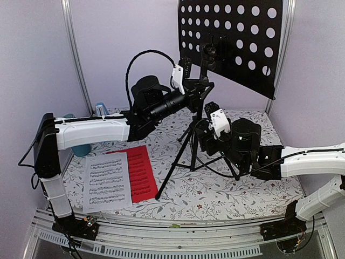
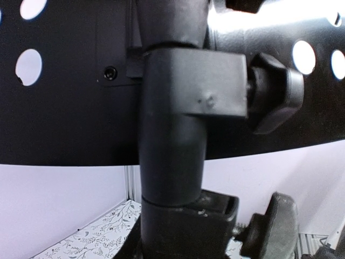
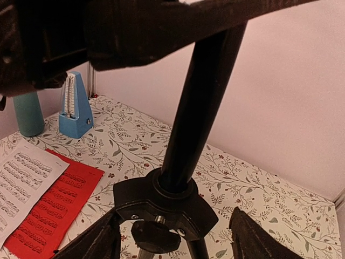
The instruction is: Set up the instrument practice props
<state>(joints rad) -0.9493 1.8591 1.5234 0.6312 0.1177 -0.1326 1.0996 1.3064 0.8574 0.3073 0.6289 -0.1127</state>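
Top external view takes in the floral-patterned table [image 1: 242, 189], and the black tripod music stand [image 1: 232, 43] stands upright on it, slightly behind the middle. Its legs are splayed on the cloth, and its hole-perforated desk is tilted high against the back right wall. The left arm reaches in from the left side, and the left gripper [image 1: 198, 89] is clamped on the stand's shaft just under the desk. In the left wrist view that shaft and its clamp knob fill the middle of the picture. The right arm comes in low from the right. The right gripper [image 3: 175, 240] is spread, with its fingers [image 3: 94, 243] on either side of the collar where the legs meet the shaft, and apart from it. The white sheet of music [image 1: 107, 181] lies flat at the front left of the table. Its right edge lies over the red sheet of music [image 1: 141, 171], which is flat beside it. The small blue pyramid metronome [image 3: 74, 108] stands upright in the back left corner by the wall. The teal cup [image 3: 28, 113] stands just beside it.
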